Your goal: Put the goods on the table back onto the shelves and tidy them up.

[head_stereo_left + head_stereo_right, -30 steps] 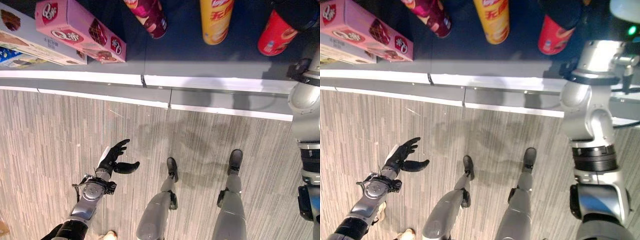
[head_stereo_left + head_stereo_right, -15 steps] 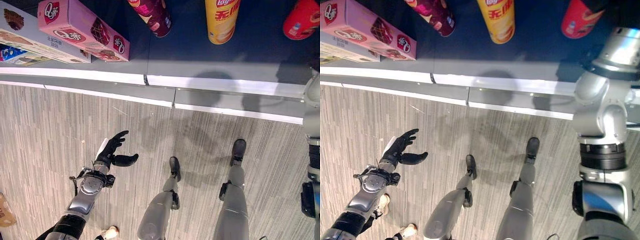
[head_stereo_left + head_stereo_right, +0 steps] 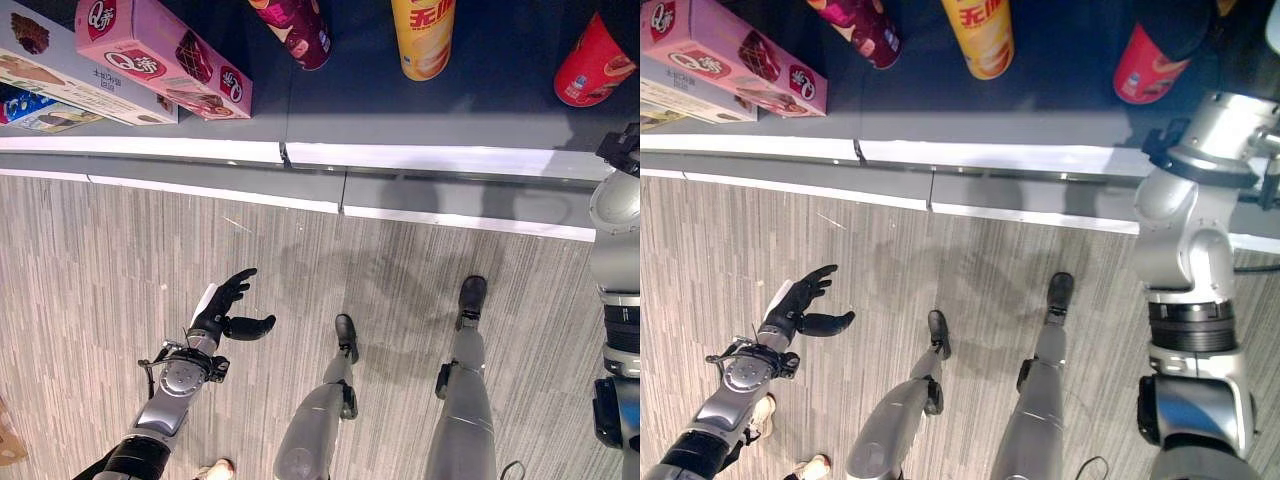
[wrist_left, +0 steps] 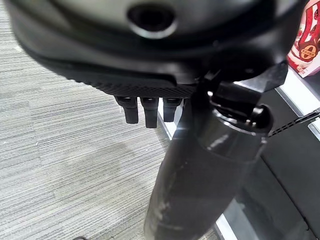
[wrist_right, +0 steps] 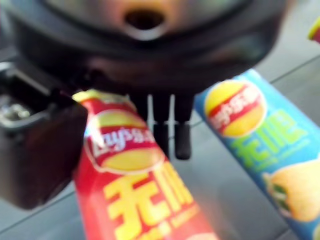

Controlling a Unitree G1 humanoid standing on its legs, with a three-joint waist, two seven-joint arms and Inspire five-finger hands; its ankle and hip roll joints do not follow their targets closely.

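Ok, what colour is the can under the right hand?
Red can, clearest in the right wrist view.

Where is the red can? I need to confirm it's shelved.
The red can is held at the dark shelf at the robot's right, right of the yellow can; in the right wrist view it is in the right hand.

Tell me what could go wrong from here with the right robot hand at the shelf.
1. The red can sits between the right robot hand's thumb and straight fingers, gripped; a nudge may shift it in the grip.
2. The blue can stands close beside it; a sideways move may knock it.
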